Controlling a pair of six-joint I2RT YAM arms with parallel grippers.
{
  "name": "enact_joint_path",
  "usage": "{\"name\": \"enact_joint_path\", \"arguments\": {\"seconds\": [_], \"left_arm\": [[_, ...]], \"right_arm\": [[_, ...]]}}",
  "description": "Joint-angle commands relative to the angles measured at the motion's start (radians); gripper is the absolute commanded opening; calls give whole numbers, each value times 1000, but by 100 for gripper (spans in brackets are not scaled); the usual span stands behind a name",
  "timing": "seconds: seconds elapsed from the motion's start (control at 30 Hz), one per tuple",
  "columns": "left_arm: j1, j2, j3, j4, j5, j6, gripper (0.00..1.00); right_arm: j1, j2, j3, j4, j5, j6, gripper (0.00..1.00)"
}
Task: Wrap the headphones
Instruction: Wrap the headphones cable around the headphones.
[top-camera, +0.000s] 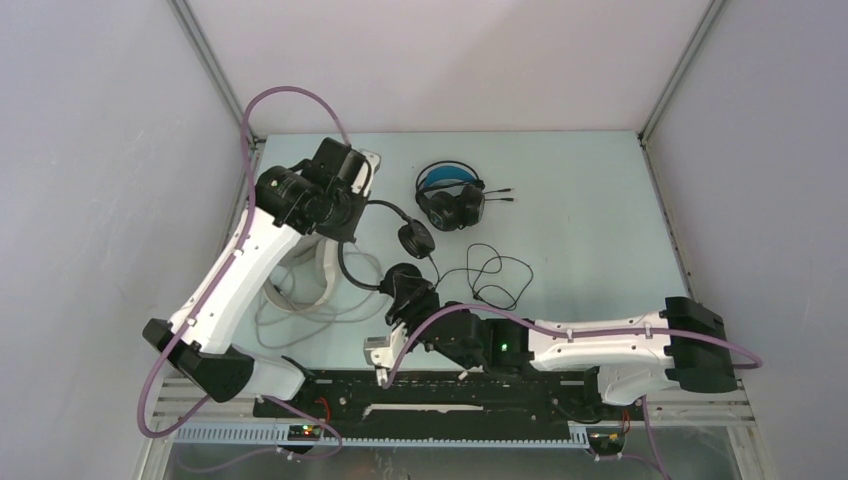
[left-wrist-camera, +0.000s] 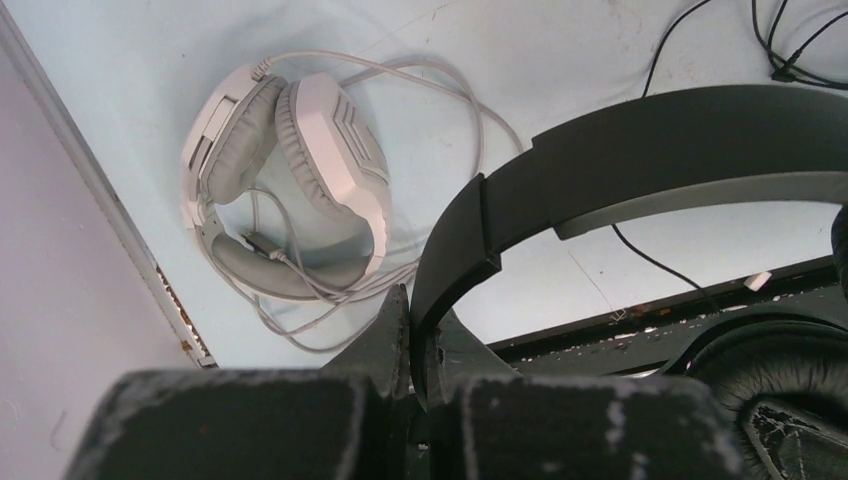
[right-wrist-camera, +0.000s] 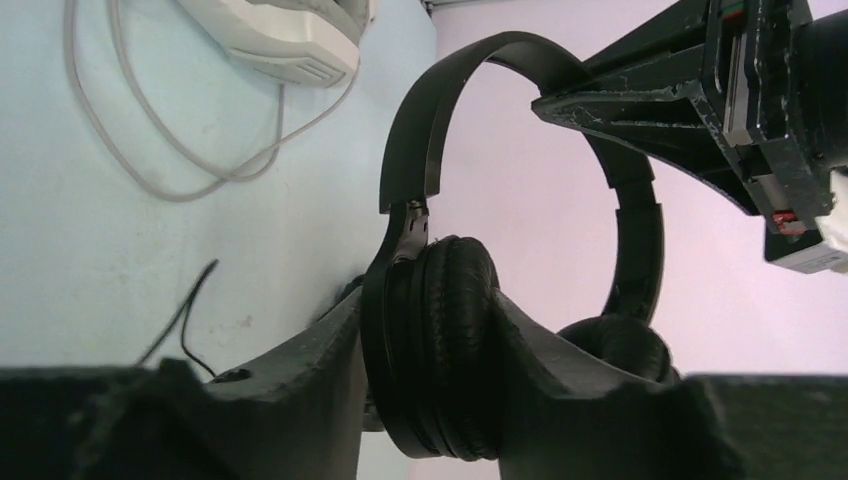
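At the far left of the worktop lie the white headphones, one pair, cups folded against each other and their pale cable looped loosely around and under them. They rest by the left wall, below and to the left of the left end effector and apart from it. That end effector is clamped tight on the headband of the black headphones, pinching the band edge-on close to where its sliding section begins. In the left wrist view the band arches away from the fingers to the right. There is one such all-black pair, and it is held between the two arms near the middle of the worktop. One cup hangs toward the back. The other, nearer the front, sits inside the right end effector, which has closed on it, with one finger against the shell side and the other against the padded side. Just right of the cups a thin black cable lies in loose loops on the worktop. Farther back sit the blue-banded headphones, one pair, cups together, plugs pointing right, well apart from both end effectors. That makes three headsets and two end effectors, both of them gripping the same black pair
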Motion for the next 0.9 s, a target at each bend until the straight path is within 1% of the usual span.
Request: {"name": "enact_joint_path", "arguments": {"seconds": [0.0,0.03,0.1,0.17,0.33,0.4,0.47,0.53,0.77,0.83,0.87], "left_arm": [[-5,-7,61,57,113,-28,0],[-6,-14,58,74,134,-31,0],[-7,-26,44,94,126,-38,0],[-6,-26,33,106,109,-34,0],[-12,-40,12,189,188,-41,0],[-16,-55,3,224,180,-46,0],[-17,-60,3,239,155,-51,0],[-17,-59,1,243,134,-52,0],[-21,-41,-18,253,134,-3,0],[-21,-36,-22,253,134,-6,0],[-21,-31,-21,250,134,-9,0]], "right_arm": [[-9,-11,43,35,1,56,37],[-12,-11,43,28,-1,82,31],[-13,-22,42,21,-15,138,20],[-24,-41,62,-17,-60,223,17],[-70,-60,137,-142,-177,506,16],[-100,-53,178,-199,-209,616,16],[-126,-49,204,-245,-229,689,16],[-150,-51,210,-263,-245,735,15],[-238,-81,222,-304,-342,878,15],[-242,-85,222,-313,-358,893,17],[-242,-88,223,-319,-359,891,22]]}}
